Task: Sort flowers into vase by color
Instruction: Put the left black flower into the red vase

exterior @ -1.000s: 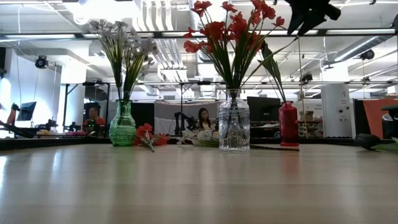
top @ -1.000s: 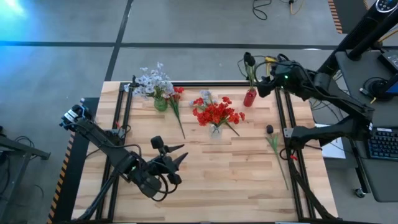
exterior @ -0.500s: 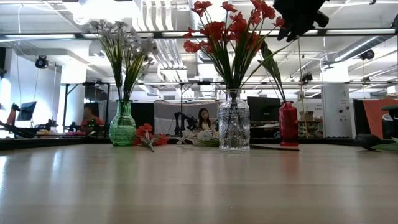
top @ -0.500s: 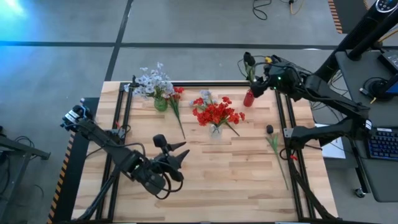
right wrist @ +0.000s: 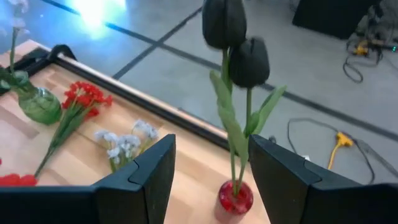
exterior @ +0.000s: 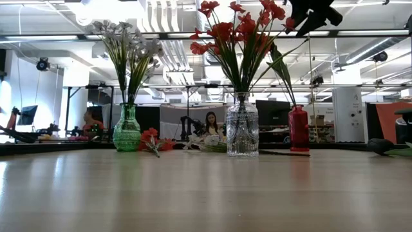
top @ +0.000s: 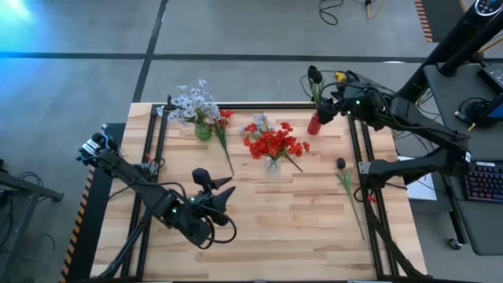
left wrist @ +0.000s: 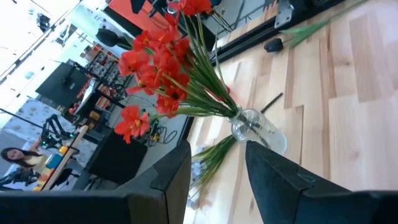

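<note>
Three vases stand along the far half of the table. The green vase (top: 203,130) holds pale white-lavender flowers (top: 192,101). The clear glass vase (top: 272,163) holds red flowers (top: 273,142). The small red vase (top: 314,123) holds two dark blossoms (right wrist: 234,38). A loose red flower (top: 223,126), a pale spray (top: 258,122) and a dark flower with a long green stem (top: 346,179) lie on the wood. My right gripper (top: 331,105) hangs open just above and beside the red vase. My left gripper (top: 217,191) is open, high over the table's near middle, pointing at the glass vase (left wrist: 258,127).
Black rails run along the table's left, right and far sides (top: 259,105). A small red piece (top: 369,198) lies by the right rail. Bare wood stretches across the near half of the table (top: 291,236). People sit in the room beyond the far edge (exterior: 210,122).
My right gripper has shifted slightly toward the table's left, staying above the red vase. My left arm has edged a little toward the glass vase. The flowers and vases have stayed where they were.
</note>
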`<state>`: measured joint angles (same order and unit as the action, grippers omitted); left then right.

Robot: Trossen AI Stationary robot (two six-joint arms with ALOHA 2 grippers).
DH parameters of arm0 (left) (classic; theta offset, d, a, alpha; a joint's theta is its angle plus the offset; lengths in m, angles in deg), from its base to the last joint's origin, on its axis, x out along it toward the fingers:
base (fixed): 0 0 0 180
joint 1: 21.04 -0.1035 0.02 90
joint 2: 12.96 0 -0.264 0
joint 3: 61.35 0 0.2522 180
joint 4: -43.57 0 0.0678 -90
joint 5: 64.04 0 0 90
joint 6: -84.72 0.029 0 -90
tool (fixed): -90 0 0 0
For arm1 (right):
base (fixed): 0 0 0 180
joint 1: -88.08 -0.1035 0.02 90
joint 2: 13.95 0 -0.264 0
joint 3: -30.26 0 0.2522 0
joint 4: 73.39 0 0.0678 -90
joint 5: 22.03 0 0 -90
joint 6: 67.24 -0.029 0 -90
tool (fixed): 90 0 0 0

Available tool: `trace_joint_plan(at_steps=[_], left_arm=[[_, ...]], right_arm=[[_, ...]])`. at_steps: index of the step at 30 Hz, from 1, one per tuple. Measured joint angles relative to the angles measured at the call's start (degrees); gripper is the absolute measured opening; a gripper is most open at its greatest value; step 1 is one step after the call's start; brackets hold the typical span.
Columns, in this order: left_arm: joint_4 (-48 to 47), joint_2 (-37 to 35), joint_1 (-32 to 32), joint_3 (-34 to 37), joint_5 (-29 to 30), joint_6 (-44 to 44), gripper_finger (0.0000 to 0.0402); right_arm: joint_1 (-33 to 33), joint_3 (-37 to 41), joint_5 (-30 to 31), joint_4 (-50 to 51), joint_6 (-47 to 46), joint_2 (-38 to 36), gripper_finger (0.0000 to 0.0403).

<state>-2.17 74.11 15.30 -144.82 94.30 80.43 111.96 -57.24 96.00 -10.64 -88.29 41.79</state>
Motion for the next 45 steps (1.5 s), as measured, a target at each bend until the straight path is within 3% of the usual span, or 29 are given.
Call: trace_joint_plan(at_steps=[9,17,23,28,33,39,45], left_arm=[[-1.25,0.0,-0.17,0.04,1.98,1.16,0.0136],[-1.71,0.0,-0.17,0.07,3.35,3.76,0.0136],[-2.07,-0.02,-0.17,0.07,3.8,3.8,0.0136],[-2.12,-0.02,-0.17,0.09,4.95,3.82,0.0136],[-2.14,-0.02,-0.2,0.09,5.74,3.59,0.0136],[-2.16,-0.04,-0.2,0.09,5.72,2.42,0.0136],[-2.2,-0.04,-0.2,0.09,5.72,1.79,0.0136]], right_arm=[[0.38,3.03,-0.02,1.95,-1.65,5.51,0.0194],[4.61,4.48,-0.29,0.96,-1.48,10.2,0.0194],[8.52,4.48,-8.5,-2.78,-1.02,11.33,0.0194],[8.52,4.7,-8.45,-4.8,-0.1,13.55,0.0199],[8.52,4.75,-3.95,-4.96,0.57,16.12,0.0228],[8.52,4.76,-3.53,-6.99,1.61,17.2,0.0262],[8.52,4.76,-1.08,-7.31,1.58,17.0,0.0269]])
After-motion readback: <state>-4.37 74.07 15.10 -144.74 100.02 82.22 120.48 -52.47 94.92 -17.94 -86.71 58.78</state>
